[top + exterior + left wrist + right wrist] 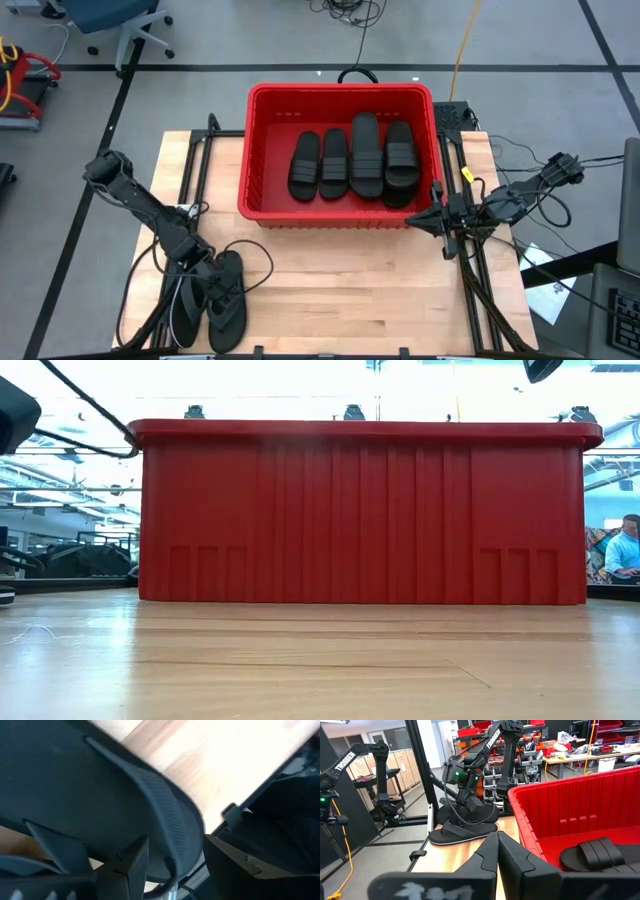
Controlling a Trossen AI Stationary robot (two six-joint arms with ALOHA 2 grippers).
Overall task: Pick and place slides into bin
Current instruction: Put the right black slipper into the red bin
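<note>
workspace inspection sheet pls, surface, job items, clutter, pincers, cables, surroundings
surface: bare wooden table, light planks.
job's things: red bin at the table's far middle, five black slides inside, the rightmost on top of another; flip-flops at the near left corner of the table.
clutter: nothing seen.
grippers: left pincer down at the flip-flops, fingers open around a sole edge in the left wrist view; right pincer shut, empty, just outside the bin's near right corner.
cables: black loops beside the flip-flops; more trail off the right edge.
surroundings: office chair and floor cables beyond; a person far right in the low view.
</note>
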